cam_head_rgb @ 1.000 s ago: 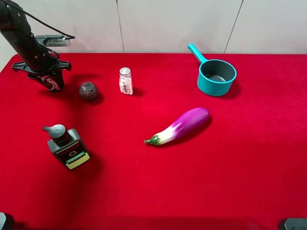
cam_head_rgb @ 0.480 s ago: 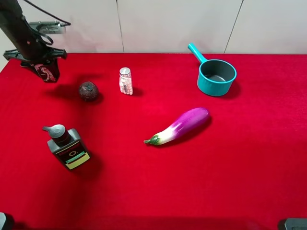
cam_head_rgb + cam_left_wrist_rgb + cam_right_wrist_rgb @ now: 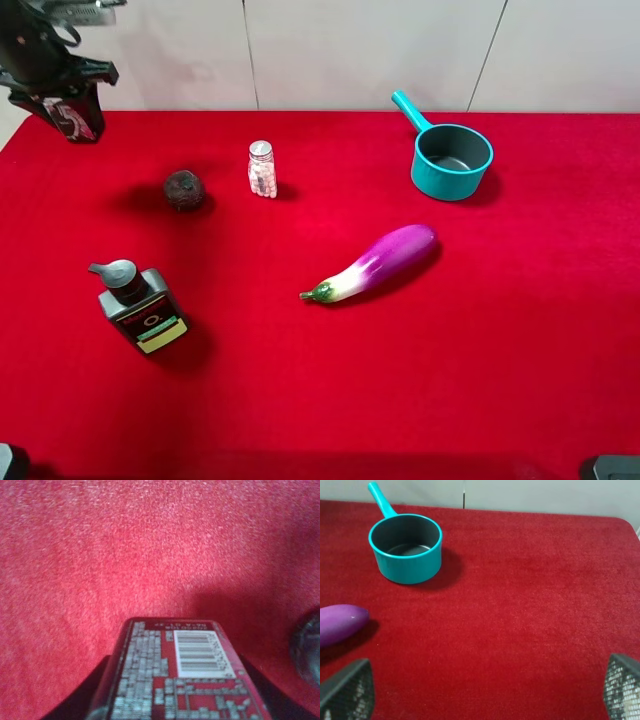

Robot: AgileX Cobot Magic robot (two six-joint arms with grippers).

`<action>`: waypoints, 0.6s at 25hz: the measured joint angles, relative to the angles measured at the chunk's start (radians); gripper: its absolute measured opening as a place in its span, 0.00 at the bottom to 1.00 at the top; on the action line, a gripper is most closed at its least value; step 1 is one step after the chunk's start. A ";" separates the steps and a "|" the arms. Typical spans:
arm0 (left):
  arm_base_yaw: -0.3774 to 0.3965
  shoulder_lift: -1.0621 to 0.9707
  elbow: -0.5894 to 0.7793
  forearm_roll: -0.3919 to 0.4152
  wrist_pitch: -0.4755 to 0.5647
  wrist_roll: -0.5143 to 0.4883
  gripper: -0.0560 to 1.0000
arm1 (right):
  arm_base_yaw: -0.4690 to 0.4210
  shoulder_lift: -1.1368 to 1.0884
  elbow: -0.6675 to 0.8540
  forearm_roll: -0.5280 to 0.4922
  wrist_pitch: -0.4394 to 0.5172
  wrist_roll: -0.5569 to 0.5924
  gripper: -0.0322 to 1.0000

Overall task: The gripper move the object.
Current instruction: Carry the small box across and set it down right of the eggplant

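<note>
Grip at the far left corner of the scene: the left gripper [image 3: 68,104], a black two-fingered arm end with a grey bracket, is clenched on the small boxy tin [image 3: 80,122], dark red and black with a pale swirl print. The tin hangs below the fingers, over the back edge of the red felt-covered table [image 3: 330,400]. A soft shadow lies on the cloth well away from the tin, beside the dark round ball [image 3: 184,189], so I judge the tin is carried clear of the surface, not resting.

Left wrist view: the tin [image 3: 175,680] fills the lower frame, barcode face toward the lens, with a dark finger [image 3: 97,690] pressing its flank. Holding it by the narrow sides probably keeps the box from twisting in transit. Only cloth shows beneath it.

The right gripper [image 3: 482,690] hangs released, with its mesh-padded tips wide apart and nothing between them, facing the teal saucepan [image 3: 406,547] and the purple eggplant [image 3: 340,622] from well away. It looks parked out of the way.

The grey pump bottle with a yellow label [image 3: 138,308] and the small clear jar of pink pellets [image 3: 262,169] both stand apart from the carried tin. No set-down spot is apparent.
</note>
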 joint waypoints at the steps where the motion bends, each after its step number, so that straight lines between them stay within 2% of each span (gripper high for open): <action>1: 0.000 -0.013 0.000 0.000 0.008 0.000 0.47 | 0.000 0.000 0.000 0.000 0.000 0.000 0.70; 15: 0.000 -0.209 0.000 -0.005 0.106 0.000 0.47 | 0.000 0.000 0.000 0.000 0.000 0.000 0.70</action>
